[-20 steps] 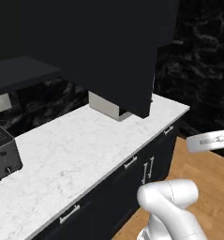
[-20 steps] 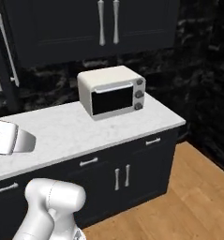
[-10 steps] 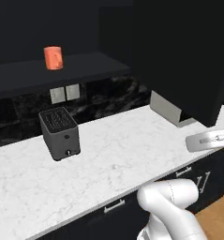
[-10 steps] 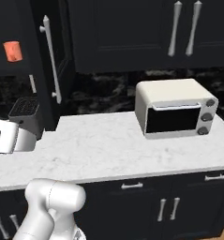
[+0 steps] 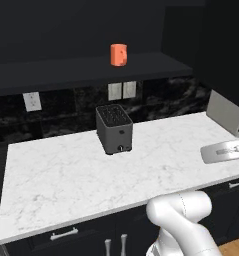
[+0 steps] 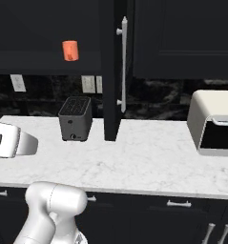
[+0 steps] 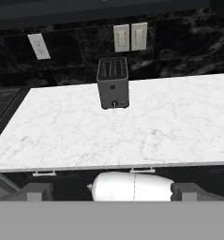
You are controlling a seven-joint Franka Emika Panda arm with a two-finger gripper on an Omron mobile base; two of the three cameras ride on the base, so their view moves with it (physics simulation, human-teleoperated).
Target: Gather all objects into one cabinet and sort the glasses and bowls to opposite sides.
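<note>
- Claw (image 7: 111, 194) above counter height, back from the counter's (image 7: 132, 136) front edge, jaws spread wide, nothing between them.
- Salmon-orange cup (image 5: 118, 54) upright on the open cabinet shelf (image 5: 81, 67), well above and far forward of the claw, beyond the dark toaster (image 7: 113, 82).
- Open cabinet door (image 6: 113, 71) with silver bar handle (image 6: 123, 64) off to the right of that line.
- Likely next: a long reach up and forward over the toaster.

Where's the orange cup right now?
The orange cup stands on the dark open shelf above the counter, up and slightly right of the toaster; in the right base view it is left of the open cabinet door.
</note>
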